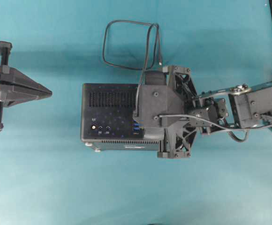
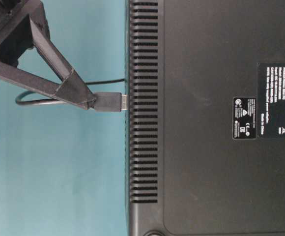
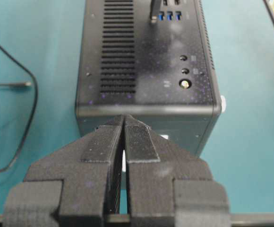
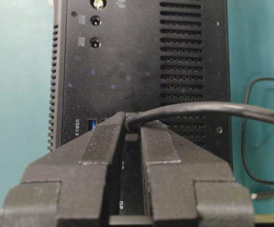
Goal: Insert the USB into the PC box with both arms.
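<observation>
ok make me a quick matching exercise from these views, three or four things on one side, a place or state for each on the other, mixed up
Things:
1. right gripper
2. left gripper
3. PC box
4. cable loop

States:
A. lying on the teal table beyond the box
B. shut on nothing, away from the box
C. shut on the USB plug
D. ports facing up

Pairs: 1-C, 2-B, 3-D, 4-A

A robotics lab bench: plain teal tabletop (image 1: 56, 178) flanked by two fixed black robot arms (image 1: 258, 101)

PC box (image 2: 211, 123) underside label reads "ZOTAC" w/ CE mark; port face says "USB3.0".
</observation>
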You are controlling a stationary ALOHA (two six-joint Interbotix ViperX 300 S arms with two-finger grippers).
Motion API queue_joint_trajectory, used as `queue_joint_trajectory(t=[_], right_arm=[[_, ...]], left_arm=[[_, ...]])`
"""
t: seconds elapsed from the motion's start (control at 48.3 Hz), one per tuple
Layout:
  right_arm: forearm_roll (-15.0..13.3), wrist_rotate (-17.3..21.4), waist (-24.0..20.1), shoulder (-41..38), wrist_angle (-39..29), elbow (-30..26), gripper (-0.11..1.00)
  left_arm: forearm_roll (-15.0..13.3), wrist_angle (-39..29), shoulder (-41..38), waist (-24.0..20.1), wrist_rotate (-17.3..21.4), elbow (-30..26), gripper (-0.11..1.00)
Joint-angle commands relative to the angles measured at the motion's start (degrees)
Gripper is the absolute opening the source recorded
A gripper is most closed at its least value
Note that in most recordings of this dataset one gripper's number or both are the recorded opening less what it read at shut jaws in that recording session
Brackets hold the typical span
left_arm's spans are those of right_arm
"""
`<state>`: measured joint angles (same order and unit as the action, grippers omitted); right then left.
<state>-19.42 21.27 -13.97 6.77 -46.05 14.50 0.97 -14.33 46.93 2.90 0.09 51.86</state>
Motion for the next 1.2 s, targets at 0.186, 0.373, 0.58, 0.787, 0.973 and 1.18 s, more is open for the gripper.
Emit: queue_joint_trajectory(t=[0.186,0.373,0.58,0.787,0.973,1.18], right_arm=[[0.18,0.00,1.23,-0.62,-1.32,0.09,0.07],[0.70,0.18,0.70,-0.62,-0.97,0.35,0.07],[3.25,0.44,-1.14,-1.05,-0.18,0.18,0.07],[4.57,0.35,-1.32,-1.23,1.14,-0.26,0.07],[4.39,0.18,1.32,0.09,1.76,-0.26,0.07],[4.75,0.35,3.87,2.02,2.90,0.09,0.07]], left_arm=[[0.09,0.44,-0.18,0.18,0.00,-0.70,0.00],[0.09,0.44,-0.18,0.09,0.00,-0.53,0.00],[0.09,0.44,-0.18,0.09,0.00,-0.35,0.00],[0.09,0.44,-0.18,0.09,0.00,-0.35,0.00],[0.09,0.53,-0.18,0.09,0.00,-0.44,0.00],[0.09,0.44,0.00,0.18,0.00,-0.44,0.00]])
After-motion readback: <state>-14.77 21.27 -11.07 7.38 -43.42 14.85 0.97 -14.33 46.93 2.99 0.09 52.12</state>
